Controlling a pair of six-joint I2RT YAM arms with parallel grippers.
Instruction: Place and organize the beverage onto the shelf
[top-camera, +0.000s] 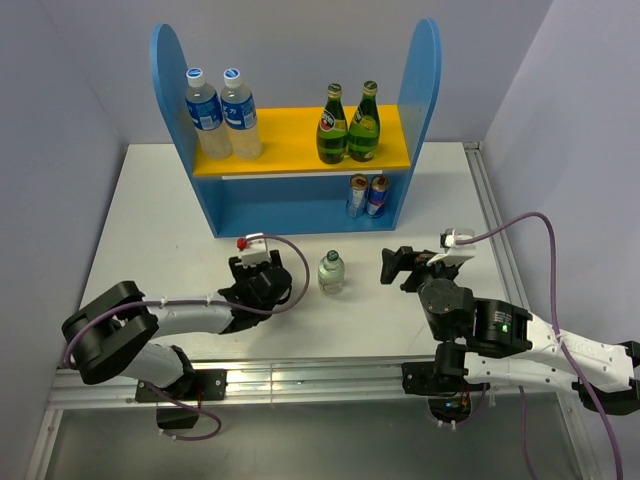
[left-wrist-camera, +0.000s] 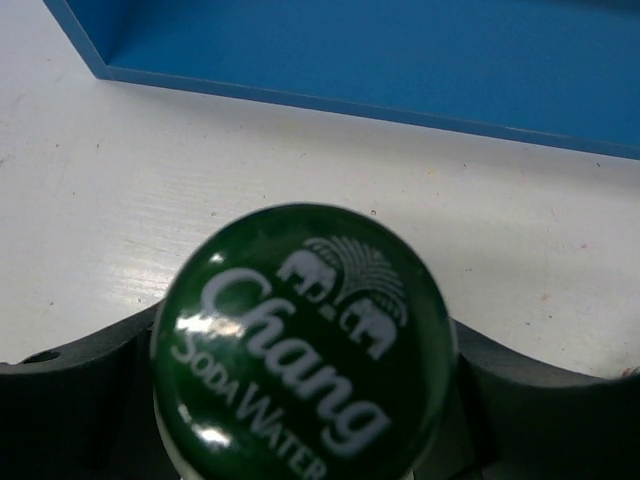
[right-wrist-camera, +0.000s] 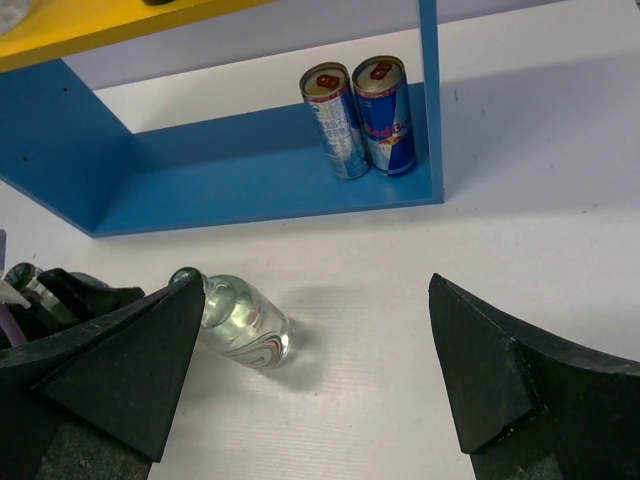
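Top external view: the upright clear glass bottle with green cap (top-camera: 331, 272) is standing before the blue-and-yellow shelf (top-camera: 300, 205), between the left gripper (top-camera: 260, 268) and the right gripper (top-camera: 392, 266). Left wrist view: a second green Chang Soda Water cap (left-wrist-camera: 300, 345) is sitting between the left jaws; clamping cannot be told. Right wrist view: the right fingers (right-wrist-camera: 130, 360) are standing wide apart, with the free bottle lying ahead-left.

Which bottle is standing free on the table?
The small clear bottle in front of the shelf. Four others stand on its yellow board, and the left gripper has a soda bottle between its jaws.

Bright, even light, soft shadows; glare flecks the close, slightly blurred top of the soda bottle (left-wrist-camera: 300, 340).
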